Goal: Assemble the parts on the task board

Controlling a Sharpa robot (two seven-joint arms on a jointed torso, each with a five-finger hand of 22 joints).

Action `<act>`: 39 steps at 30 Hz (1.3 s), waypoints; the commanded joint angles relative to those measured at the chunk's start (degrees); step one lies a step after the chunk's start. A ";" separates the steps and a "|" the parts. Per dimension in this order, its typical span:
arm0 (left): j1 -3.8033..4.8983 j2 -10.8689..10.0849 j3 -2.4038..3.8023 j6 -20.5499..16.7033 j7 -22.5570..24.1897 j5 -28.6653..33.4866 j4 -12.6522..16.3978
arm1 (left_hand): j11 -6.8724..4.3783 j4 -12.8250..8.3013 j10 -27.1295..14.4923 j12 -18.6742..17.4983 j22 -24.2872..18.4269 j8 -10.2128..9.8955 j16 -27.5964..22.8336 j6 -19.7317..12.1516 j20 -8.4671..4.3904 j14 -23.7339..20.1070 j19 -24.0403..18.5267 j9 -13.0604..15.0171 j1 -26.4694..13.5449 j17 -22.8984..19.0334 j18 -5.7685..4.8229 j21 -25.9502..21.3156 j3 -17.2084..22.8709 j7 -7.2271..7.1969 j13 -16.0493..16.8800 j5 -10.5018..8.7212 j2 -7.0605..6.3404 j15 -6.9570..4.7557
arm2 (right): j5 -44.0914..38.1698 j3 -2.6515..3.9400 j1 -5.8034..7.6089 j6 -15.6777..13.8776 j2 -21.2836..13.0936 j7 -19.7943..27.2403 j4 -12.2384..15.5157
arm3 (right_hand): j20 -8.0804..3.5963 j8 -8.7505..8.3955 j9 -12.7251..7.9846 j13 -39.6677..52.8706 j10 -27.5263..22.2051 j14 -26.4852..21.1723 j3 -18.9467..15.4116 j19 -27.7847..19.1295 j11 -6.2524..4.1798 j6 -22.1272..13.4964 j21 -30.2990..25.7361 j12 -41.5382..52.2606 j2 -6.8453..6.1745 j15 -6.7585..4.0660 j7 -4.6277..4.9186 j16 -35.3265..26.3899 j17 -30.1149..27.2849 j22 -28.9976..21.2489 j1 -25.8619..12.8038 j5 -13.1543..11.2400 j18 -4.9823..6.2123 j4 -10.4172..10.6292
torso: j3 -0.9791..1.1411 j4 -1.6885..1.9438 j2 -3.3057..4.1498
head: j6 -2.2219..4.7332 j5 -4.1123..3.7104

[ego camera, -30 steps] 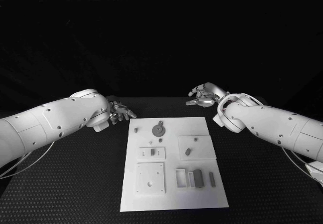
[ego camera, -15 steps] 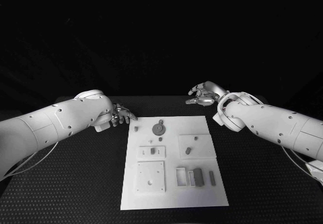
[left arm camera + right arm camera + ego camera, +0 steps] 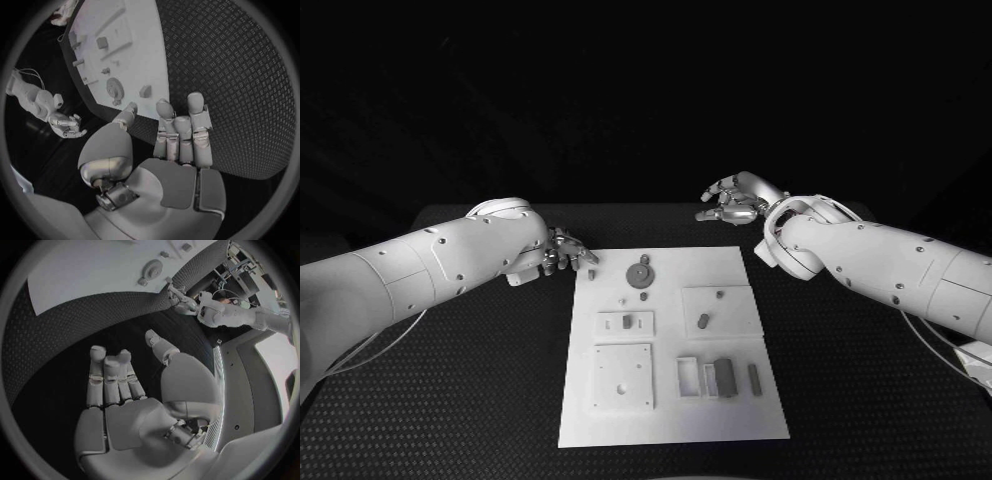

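Observation:
The white task board [image 3: 671, 420] lies in the middle of the black table. On its far end lie a grey gear [image 3: 642, 274] and a small peg [image 3: 590, 277]; further grey parts [image 3: 723, 380] sit toward its near right. My left hand [image 3: 567, 250] hovers by the board's far left corner, fingers stretched out and holding nothing. In the left wrist view its fingers [image 3: 179, 131] reach toward the board's edge [image 3: 150, 50], close to the gear [image 3: 114, 87] and a small part [image 3: 145, 91]. My right hand [image 3: 733, 203] hangs beyond the board's far right corner, fingers [image 3: 115, 377] spread, holding nothing.
White raised plates [image 3: 623, 379] stand on the board's near left and middle. Black textured table [image 3: 473, 380] lies on both sides of the board. My right forearm [image 3: 877, 262] stretches over the table to the right of the board.
My left hand has moved right and nearer, closing on the board's far left corner. My right hand has stayed almost still.

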 commanded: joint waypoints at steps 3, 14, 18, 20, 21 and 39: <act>-0.40 0.85 -0.54 1.08 1.43 -0.45 -0.16 | 0.06 0.13 -0.29 0.45 1.28 -0.39 0.39 -1.10 -0.34 -0.27 -0.07 0.02 0.12 0.14 0.39 0.38 0.02 0.60 0.17 -0.36 0.76 -0.18 | -0.10 0.02 -0.02 -0.08 0.08 0.60 0.03 | -0.18 -0.38 -0.06 -0.06 -0.35 -0.39 -0.08 -0.06 0.04 0.09 -0.24 0.33 -0.43 0.18 0.46 0.23 -0.05 0.63 -0.24 0.04 0.90 0.21 | -0.04 -0.11 -0.02 | -0.10 0.01; -0.92 1.04 -0.56 0.47 2.02 -0.16 -0.41 | 0.41 -1.14 -0.94 0.64 1.28 -0.82 0.33 -1.98 -0.04 -0.74 -0.58 -0.08 1.42 0.06 0.38 0.50 -0.70 0.96 0.22 -0.34 3.12 0.15 | -0.10 0.02 -0.02 0.01 0.23 0.59 -0.06 | -0.19 -0.38 -0.08 -0.08 -0.36 -0.39 -0.06 -0.06 0.05 0.08 -0.24 0.34 -0.39 0.19 0.46 0.24 -0.06 0.64 -0.20 0.04 0.90 0.21 | 0.06 -0.10 -0.02 | -0.29 -0.26; -0.96 1.11 -0.56 0.41 2.16 -0.14 -0.40 | 0.47 -1.98 -0.98 0.74 1.28 -0.90 0.35 -2.11 0.04 -0.74 -0.61 -0.11 2.21 0.02 0.42 0.60 -0.91 1.03 0.19 -0.32 4.11 0.21 | -0.10 0.02 -0.02 0.00 0.25 0.60 -0.08 | -0.19 -0.38 -0.08 -0.08 -0.36 -0.39 -0.06 -0.05 0.05 0.08 -0.25 0.34 -0.39 0.19 0.46 0.24 -0.06 0.64 -0.19 0.04 0.90 0.20 | 0.07 -0.07 -0.05 | -0.34 -0.30; -0.99 1.13 -0.56 0.38 2.25 -0.13 -0.39 | 0.50 -2.50 -0.97 0.81 1.28 -0.92 0.36 -2.12 0.08 -0.72 -0.60 -0.12 2.74 -0.01 0.44 0.66 -0.95 1.05 0.17 -0.30 4.83 0.24 | -0.10 0.02 -0.02 0.02 0.27 0.60 -0.08 | -0.19 -0.38 -0.08 -0.08 -0.36 -0.40 -0.06 -0.05 0.05 0.08 -0.25 0.34 -0.39 0.19 0.46 0.24 -0.07 0.64 -0.18 0.04 0.90 0.20 | 0.07 -0.06 -0.05 | -0.35 -0.31; -1.01 1.15 -0.56 0.43 2.37 -0.13 -0.37 | 0.49 -2.85 -0.98 0.84 1.28 -0.91 0.36 -2.08 0.10 -0.71 -0.60 -0.13 3.10 -0.03 0.44 0.70 -0.93 1.06 0.15 -0.27 5.22 0.25 | -0.10 0.02 -0.02 0.02 0.27 0.60 -0.07 | -0.19 -0.37 -0.09 -0.08 -0.37 -0.40 -0.06 -0.05 0.05 0.08 -0.25 0.35 -0.39 0.19 0.46 0.24 -0.07 0.64 -0.18 0.04 0.90 0.20 | 0.08 -0.06 -0.05 | -0.35 -0.31; -1.18 0.66 -0.54 0.74 2.62 2.35 -0.43 | 0.01 -6.89 -0.02 1.13 1.30 0.33 0.42 1.17 0.18 0.05 -0.15 -0.03 11.14 -0.49 -0.05 1.61 8.01 0.46 -0.77 0.32 10.00 -0.10 | -0.12 0.02 -0.02 0.06 0.33 0.61 -0.24 | -0.19 -0.35 -0.11 -0.11 -0.38 -0.41 -0.07 -0.05 0.05 0.10 -0.25 0.37 -0.37 0.20 0.47 0.26 -0.08 0.65 -0.16 0.04 0.90 0.20 | 0.05 -0.06 -0.07 | -0.73 -0.42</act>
